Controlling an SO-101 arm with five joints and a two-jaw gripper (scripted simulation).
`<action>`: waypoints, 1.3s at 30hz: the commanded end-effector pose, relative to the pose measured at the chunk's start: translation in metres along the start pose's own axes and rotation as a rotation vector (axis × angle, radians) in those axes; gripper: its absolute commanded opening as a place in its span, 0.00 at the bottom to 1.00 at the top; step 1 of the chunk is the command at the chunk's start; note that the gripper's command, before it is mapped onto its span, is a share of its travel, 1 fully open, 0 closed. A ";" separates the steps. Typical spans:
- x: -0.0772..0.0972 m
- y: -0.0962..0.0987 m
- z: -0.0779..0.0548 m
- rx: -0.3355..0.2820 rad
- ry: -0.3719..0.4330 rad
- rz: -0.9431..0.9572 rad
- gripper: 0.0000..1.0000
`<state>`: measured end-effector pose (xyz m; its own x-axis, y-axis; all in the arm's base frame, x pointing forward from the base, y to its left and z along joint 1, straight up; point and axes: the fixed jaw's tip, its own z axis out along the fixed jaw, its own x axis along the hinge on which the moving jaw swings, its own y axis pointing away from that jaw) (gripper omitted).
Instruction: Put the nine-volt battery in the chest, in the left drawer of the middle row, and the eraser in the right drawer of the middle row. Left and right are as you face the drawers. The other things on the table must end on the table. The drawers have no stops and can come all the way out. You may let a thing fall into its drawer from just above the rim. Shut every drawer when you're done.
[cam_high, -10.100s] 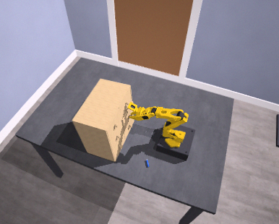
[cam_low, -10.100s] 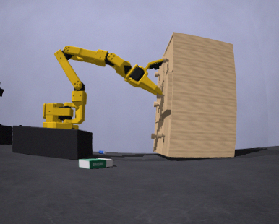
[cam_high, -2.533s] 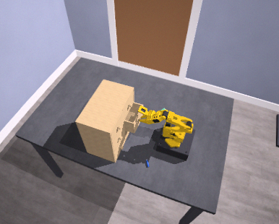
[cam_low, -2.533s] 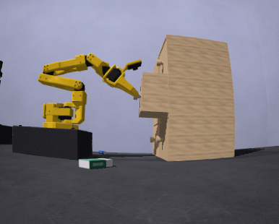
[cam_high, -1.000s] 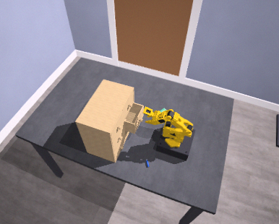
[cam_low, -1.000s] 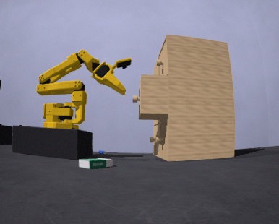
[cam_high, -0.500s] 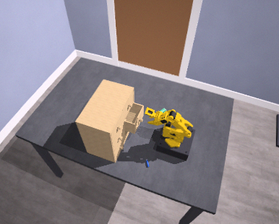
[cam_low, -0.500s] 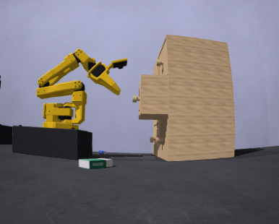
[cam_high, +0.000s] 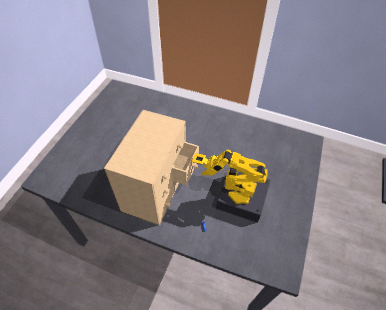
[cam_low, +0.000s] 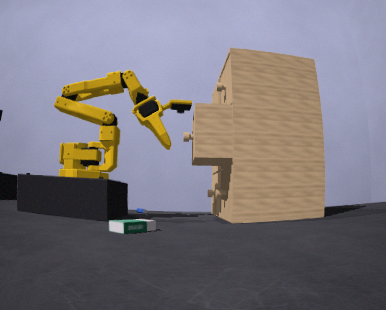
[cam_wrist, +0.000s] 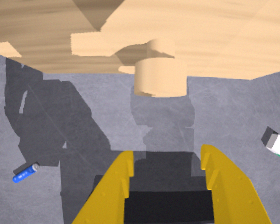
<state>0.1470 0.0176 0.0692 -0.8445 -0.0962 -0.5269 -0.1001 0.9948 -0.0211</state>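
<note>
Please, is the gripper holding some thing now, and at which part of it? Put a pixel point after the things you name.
Nothing is held: the gripper (cam_low: 181, 126) (cam_wrist: 167, 150) is open, and the drawer's knob (cam_low: 188, 136) (cam_wrist: 161, 77) stands beyond its fingertips.

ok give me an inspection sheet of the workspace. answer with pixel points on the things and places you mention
surface: dark grey table (cam_high: 285, 150) (cam_low: 225, 265) (cam_wrist: 112, 105), shadows across it
job's things: green-and-white eraser (cam_low: 127, 226) (cam_wrist: 273, 140) on the table; nine-volt battery, nothing seen; chest (cam_high: 142, 140) (cam_low: 277, 135) upright, its middle-row right drawer (cam_high: 183, 175) (cam_low: 212, 132) (cam_wrist: 220, 45) pulled out
clutter: small blue cylinder (cam_high: 204, 226) (cam_low: 141, 210) (cam_wrist: 25, 173) lying on the table
grippers: claw (cam_high: 204, 173) (cam_low: 167, 145) (cam_wrist: 167, 151) partly open, gripping nothing, in front of that drawer
cables: nothing seen
surroundings: blue-grey walls (cam_high: 320, 60) (cam_low: 150, 30), brown door panel (cam_high: 210, 45), wood-look floor (cam_high: 345, 215)
</note>
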 end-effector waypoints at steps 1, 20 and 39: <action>0.002 0.002 0.007 -0.008 0.034 -0.016 0.21; -0.017 0.001 -0.015 -0.004 -0.062 -0.012 0.22; -0.047 -0.001 -0.128 0.015 -0.489 0.004 0.25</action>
<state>0.1243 0.0164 0.1970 -0.5071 -0.0741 -0.8587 -0.0885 0.9955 -0.0337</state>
